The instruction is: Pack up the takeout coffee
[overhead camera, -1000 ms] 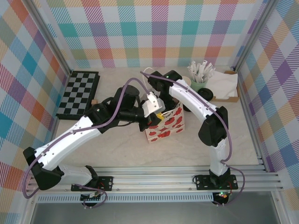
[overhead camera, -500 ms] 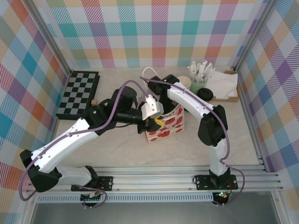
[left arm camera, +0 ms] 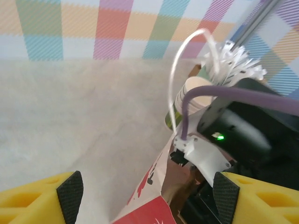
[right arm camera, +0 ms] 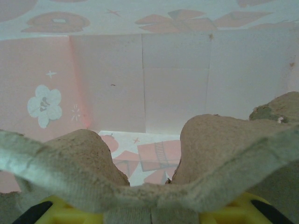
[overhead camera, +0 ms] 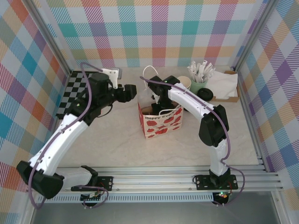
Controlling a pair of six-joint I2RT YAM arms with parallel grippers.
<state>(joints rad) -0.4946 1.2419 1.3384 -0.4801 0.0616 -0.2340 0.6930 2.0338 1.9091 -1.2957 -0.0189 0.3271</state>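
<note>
A white paper bag (overhead camera: 161, 122) with red prints stands open at mid-table. My right gripper (overhead camera: 158, 107) reaches down inside it, shut on the edge of a grey pulp cup carrier (right arm camera: 149, 186); in the right wrist view the gripper (right arm camera: 149, 213) shows yellow fingers (right arm camera: 46, 210) below the carrier and the bag's pink inner walls beyond. My left gripper (overhead camera: 132, 91) hovers open just left of the bag's rim, holding nothing; in the left wrist view the gripper (left arm camera: 148, 196) looks over the bag's edge (left arm camera: 154, 182). The takeout coffee (overhead camera: 205, 94) shows its black lid right of the bag.
A folded chessboard (overhead camera: 79, 93) lies at the back left. Behind the bag stand a lidless cup (overhead camera: 183, 83) and a pale-green cup of white-wrapped sticks (overhead camera: 200, 77). A box of napkins (overhead camera: 225, 86) sits at the back right. Metal rails run along the front.
My left gripper has opened, let go at the bag's rim, and pulled back up and to the left. The right gripper stays inside the bag, which now stands open on its own.
</note>
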